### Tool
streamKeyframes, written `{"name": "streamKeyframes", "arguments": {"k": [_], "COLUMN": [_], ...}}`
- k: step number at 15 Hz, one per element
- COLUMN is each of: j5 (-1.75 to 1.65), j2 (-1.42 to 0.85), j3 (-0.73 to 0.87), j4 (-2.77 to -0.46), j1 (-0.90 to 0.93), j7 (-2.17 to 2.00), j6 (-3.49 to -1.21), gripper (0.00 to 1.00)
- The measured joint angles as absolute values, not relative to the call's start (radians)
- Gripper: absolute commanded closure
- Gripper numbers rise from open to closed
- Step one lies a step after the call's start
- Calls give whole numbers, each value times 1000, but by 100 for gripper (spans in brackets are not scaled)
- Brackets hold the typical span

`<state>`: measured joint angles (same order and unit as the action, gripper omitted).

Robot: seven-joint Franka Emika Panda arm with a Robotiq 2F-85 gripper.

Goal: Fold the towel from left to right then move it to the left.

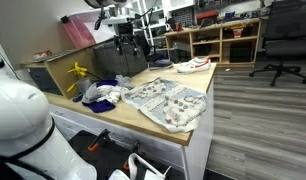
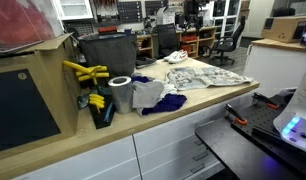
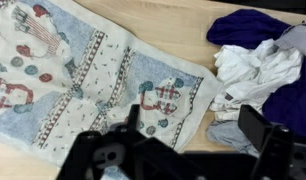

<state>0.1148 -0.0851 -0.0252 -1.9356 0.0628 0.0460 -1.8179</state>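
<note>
Jaws wide open and empty, you are hovering over the spread towel point(image 3: 93, 75) to pick an edge.

Purple cloth point(image 3: 248, 25) and crumpled white cloth point(image 3: 253, 70) bunched together on the counter point(image 2: 208, 98), touching. Beside them a grey roll point(image 2: 120, 95) stands upright, yellow objects point(image 2: 85, 72) just behind. At the far end, a white-and-red shoe point(image 1: 193, 65). Office chair point(image 1: 283, 40) out on the floor.
</note>
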Motion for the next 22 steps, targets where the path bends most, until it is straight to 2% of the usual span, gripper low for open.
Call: {"name": "streamKeyframes", "arguments": {"k": [9,22], "j5": [8,-35], "j2": [-358,-644], "j3": [-63,-51], "j4": [-1795,-1527], "j1": [122,180], "j7": [-119,-229], "j6": [-1952,-1957], "gripper": [0,0]}}
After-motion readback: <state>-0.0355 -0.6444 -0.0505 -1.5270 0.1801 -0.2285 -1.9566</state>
